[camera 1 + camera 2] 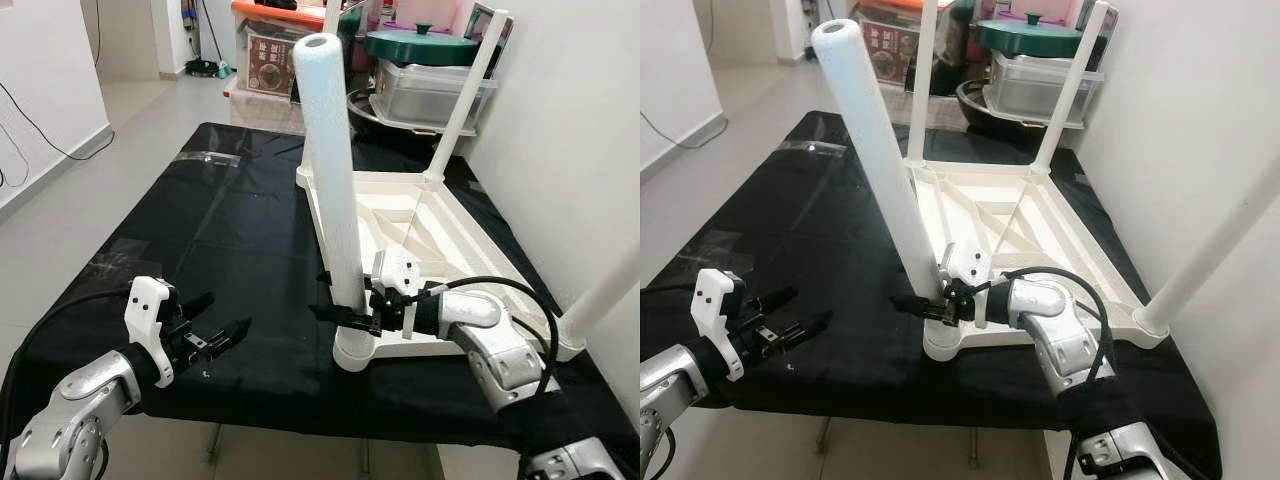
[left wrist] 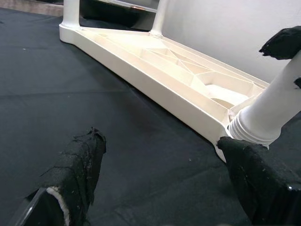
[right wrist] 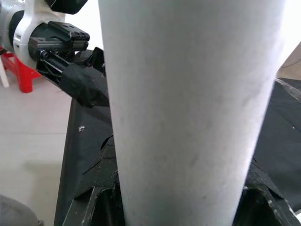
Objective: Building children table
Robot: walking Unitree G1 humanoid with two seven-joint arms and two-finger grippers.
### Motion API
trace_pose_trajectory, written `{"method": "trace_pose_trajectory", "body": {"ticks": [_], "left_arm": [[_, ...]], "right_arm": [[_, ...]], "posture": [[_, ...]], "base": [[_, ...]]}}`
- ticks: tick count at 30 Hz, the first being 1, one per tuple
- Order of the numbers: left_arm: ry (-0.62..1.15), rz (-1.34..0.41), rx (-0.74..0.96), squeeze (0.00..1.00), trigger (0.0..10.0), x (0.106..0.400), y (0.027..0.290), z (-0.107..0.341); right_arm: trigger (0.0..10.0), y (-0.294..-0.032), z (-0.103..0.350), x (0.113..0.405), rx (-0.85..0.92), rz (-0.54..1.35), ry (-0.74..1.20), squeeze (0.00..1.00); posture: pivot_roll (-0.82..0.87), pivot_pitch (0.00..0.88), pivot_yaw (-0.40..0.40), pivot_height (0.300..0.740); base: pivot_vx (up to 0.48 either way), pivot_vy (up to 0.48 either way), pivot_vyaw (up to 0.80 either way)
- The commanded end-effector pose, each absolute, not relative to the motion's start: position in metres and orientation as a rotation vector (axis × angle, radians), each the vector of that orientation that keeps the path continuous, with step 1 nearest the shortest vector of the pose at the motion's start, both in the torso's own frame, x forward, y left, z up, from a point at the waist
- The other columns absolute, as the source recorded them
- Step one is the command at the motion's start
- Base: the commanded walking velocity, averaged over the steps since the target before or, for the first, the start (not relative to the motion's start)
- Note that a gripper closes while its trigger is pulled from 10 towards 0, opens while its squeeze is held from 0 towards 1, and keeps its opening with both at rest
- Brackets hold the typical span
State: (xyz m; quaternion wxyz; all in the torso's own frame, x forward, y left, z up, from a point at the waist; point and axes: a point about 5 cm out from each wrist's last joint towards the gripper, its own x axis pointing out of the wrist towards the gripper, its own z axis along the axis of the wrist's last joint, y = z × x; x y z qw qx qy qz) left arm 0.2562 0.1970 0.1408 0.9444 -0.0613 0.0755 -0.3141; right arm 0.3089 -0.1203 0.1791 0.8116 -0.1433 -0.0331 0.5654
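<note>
A white children's table (image 1: pixel 440 235) lies upside down on the black-covered work table (image 1: pixel 230 230). Its near-left leg (image 1: pixel 333 160) leans in the corner socket (image 1: pixel 355 352). My right gripper (image 1: pixel 345 315) is shut on this leg just above the socket, and in the right wrist view the leg (image 3: pixel 188 117) sits between the fingers. Two more legs rise at the far corners, and another leg (image 1: pixel 605 295) stands at the near right. My left gripper (image 1: pixel 215 335) hovers open over the cloth to the left of the socket, holding nothing; its fingers (image 2: pixel 80 169) frame the table's edge (image 2: pixel 155 84).
Behind the work table stand a pot with a green lid (image 1: pixel 420 45), a clear storage box (image 1: pixel 430 92) and a cardboard box (image 1: pixel 270 62). A white wall (image 1: pixel 570 120) runs close along the right. The cloth's front edge (image 1: pixel 300 425) is near me, with open floor to the left.
</note>
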Motion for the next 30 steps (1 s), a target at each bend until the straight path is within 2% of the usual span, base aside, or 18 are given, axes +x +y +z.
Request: {"method": "trace_pose_trajectory", "body": {"ticks": [1,17,30], "left_arm": [[0.160,-0.653,-0.143,0.00,10.0,0.257,0.194,0.139],[0.164,-0.661,-0.153,0.00,10.0,0.257,0.192,0.138],[0.163,-0.659,-0.156,0.00,10.0,0.258,0.192,0.138]], "right_arm": [[0.0,-0.119,0.173,0.306,-0.276,1.213,-0.052,0.00],[0.0,-0.115,0.159,0.307,-0.082,1.106,-0.019,0.00],[0.0,-0.107,0.146,0.291,0.053,0.981,-0.014,0.00]], "posture": [[0.15,0.000,-0.128,0.740],[0.15,0.000,-0.123,0.740],[0.14,0.000,-0.116,0.740]], "base": [[0.000,0.000,0.00],[0.000,0.000,0.00],[0.000,0.000,0.00]]}}
